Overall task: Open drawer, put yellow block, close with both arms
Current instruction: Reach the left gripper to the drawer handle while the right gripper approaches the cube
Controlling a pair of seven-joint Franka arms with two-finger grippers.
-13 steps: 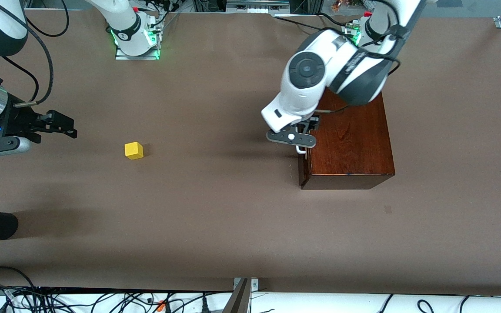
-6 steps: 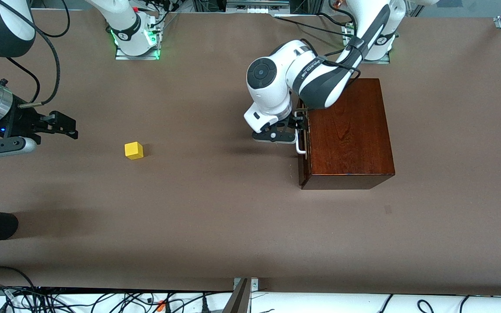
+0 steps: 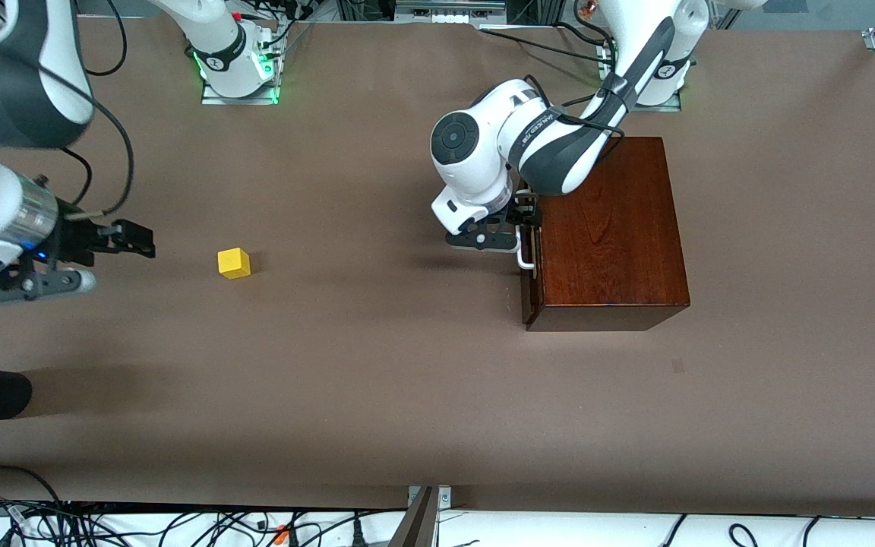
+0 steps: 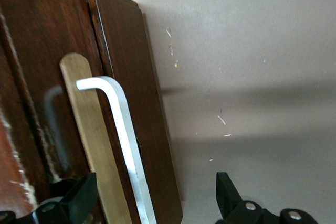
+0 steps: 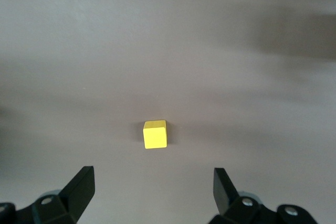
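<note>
Nearest, the right gripper (image 3: 137,241) hovered over the table (image 3: 377,395) with fingers spread wide, empty, the yellow block (image 3: 234,263) lying just ahead of it. Farther along, the left gripper (image 3: 522,220) straddled the white handle (image 4: 123,135) of the closed drawer (image 3: 529,270), fingers parted.

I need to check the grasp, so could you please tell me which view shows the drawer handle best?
The left wrist view: the white handle fills it, standing between the open left hand's fingers. The front view shows only its tip beside that hand; the right wrist view shows none of it.
</note>
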